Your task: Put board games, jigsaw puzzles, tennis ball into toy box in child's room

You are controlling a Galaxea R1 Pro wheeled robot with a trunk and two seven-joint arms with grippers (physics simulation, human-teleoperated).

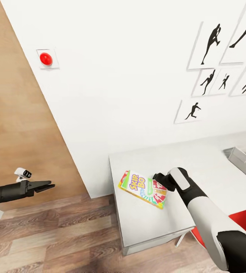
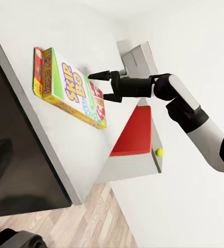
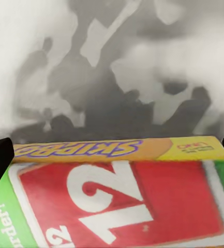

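A yellow-green edge, purple Skip-Bo lettering and a red panel with a white 12 are borne by the board game. The table is topped in pale grey. At two o'clock, black silhouette pictures are shown on white; at ten o'clock, a red button.

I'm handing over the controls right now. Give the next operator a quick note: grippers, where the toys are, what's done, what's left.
Right gripper: open, over the Skip-Bo box, not gripping it.
Left gripper: empty, out over the floor; open or shut unclear.
Skip-Bo box lies flat on the table near its left end.
Grey toy box sits at the table's right, with something colourful inside.
A tennis ball shows beside the red chair.
Left: grasp the Skip-Bo, carry it to the toy box.
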